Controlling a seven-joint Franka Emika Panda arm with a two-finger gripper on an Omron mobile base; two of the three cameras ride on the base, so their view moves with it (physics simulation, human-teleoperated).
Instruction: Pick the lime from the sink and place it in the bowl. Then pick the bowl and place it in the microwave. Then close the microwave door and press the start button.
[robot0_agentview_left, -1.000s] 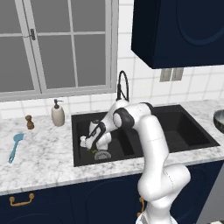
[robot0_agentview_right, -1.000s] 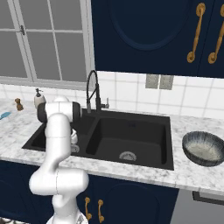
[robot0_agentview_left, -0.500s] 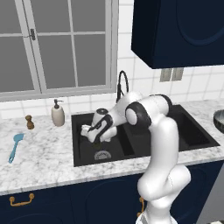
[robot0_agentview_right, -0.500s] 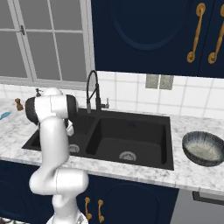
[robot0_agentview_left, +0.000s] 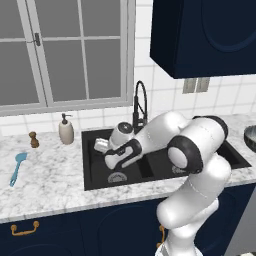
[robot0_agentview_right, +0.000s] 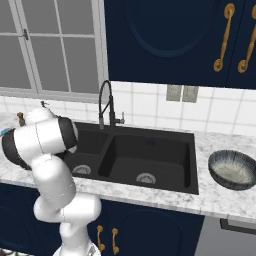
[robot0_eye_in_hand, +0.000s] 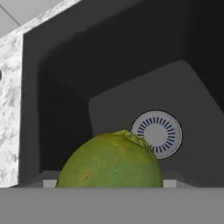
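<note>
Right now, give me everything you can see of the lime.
The lime is a round yellow-green fruit with a dull, faintly mottled skin and a small ragged stem scar at its top. In the hand view it sits large and close at the bottom, above the black sink basin, with the round metal drain behind it. Its underside is cut off, so what touches it cannot be told.

The lime (robot0_eye_in_hand: 109, 161) at the bottom centre of the hand view has a dimpled, matt yellow-green rind. Behind it, the sink (robot0_eye_in_hand: 131, 65) looks smooth matt black, with a round slotted metal drain (robot0_eye_in_hand: 157, 133). The countertop (robot0_eye_in_hand: 11, 109) on the left is speckled, polished grey-white marble.
</note>
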